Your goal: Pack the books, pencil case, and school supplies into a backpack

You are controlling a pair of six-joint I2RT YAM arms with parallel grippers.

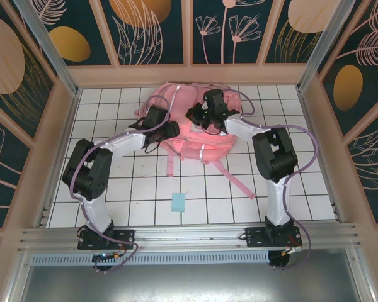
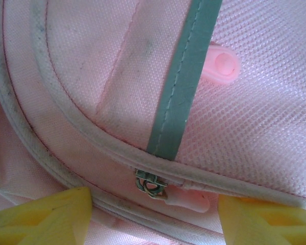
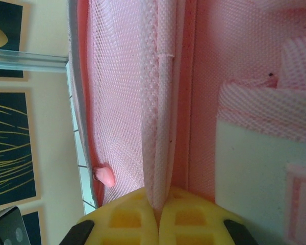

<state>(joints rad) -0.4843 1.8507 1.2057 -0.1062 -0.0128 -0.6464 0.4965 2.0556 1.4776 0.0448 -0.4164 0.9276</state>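
- The backpack (image 1: 195, 135) is lying on the table (image 1: 290, 201) beneath both grippers. Its pink fabric is covering whatever it is holding, so no contents can be made out.
- The right gripper (image 3: 158, 212) is clamping a fold of the backpack's mesh fabric (image 3: 160, 102), its yellow fingers pressed together on it. A pink zip pull (image 3: 105, 176) is hanging near them, off to one side.
- The left gripper (image 2: 153, 222) is standing apart and gripping nothing. Its fingers (image 2: 41, 217) are straddling a metal zip slider (image 2: 150, 182) and its pink tab (image 2: 191, 200), which are sitting just ahead between the tips.
- A grey-green strip (image 2: 186, 76) is running away from that gripper and is cut off at the frame edge.
- The light-blue pad (image 1: 177, 202) is lying on the table nearer the arm bases than both grippers, apart from the backpack.
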